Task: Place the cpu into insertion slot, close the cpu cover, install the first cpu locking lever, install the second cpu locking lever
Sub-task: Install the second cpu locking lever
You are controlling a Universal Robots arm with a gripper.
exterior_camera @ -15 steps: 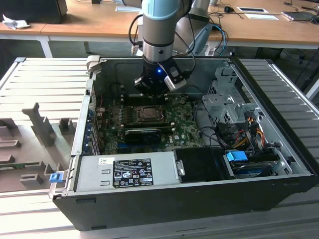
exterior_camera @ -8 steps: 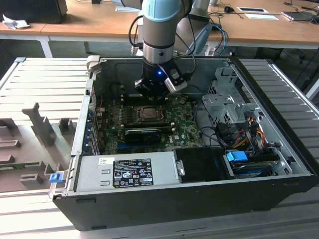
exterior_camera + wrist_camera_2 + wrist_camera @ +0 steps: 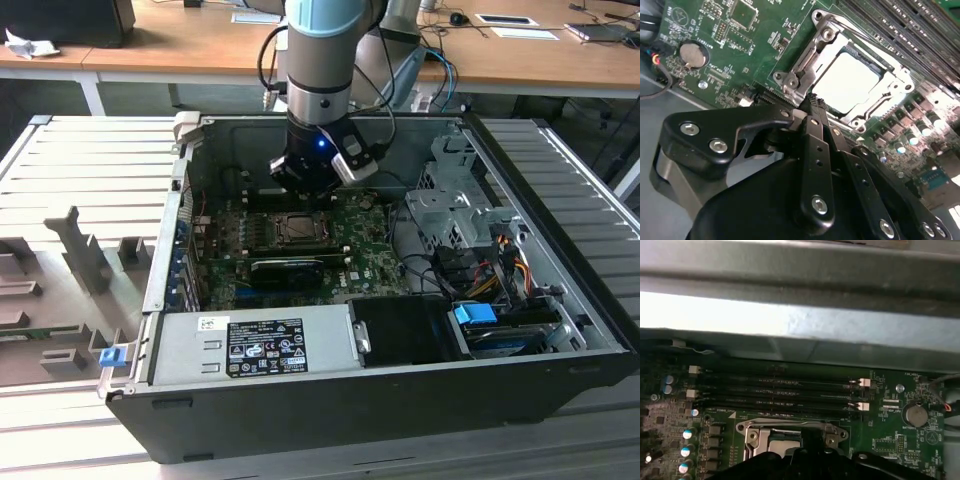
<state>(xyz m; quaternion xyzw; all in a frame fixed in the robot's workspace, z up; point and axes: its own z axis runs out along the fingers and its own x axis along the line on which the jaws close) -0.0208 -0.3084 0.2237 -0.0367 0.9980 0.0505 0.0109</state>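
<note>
The cpu [image 3: 847, 82] lies flat in the insertion slot [image 3: 298, 228], its pale face showing bright in the second wrist view. The silvery cpu cover [image 3: 807, 57] lies down around it, framing the chip. My black gripper [image 3: 810, 100] hangs just above the board at one edge of the socket frame. Its fingers are drawn together with nothing visible between them. In the exterior view the gripper [image 3: 302, 190] sits just behind the socket, inside the open case. In the first wrist view the chip [image 3: 785, 442] peeks out beyond the gripper [image 3: 805, 450].
The green board [image 3: 360, 255] lies in an open computer case [image 3: 560, 300]. Long memory slots [image 3: 780, 390] run beside the socket, and a coin battery [image 3: 914, 415] sits to one side. A black card [image 3: 290, 268] lies in front of the socket. The case wall [image 3: 800, 320] stands close behind.
</note>
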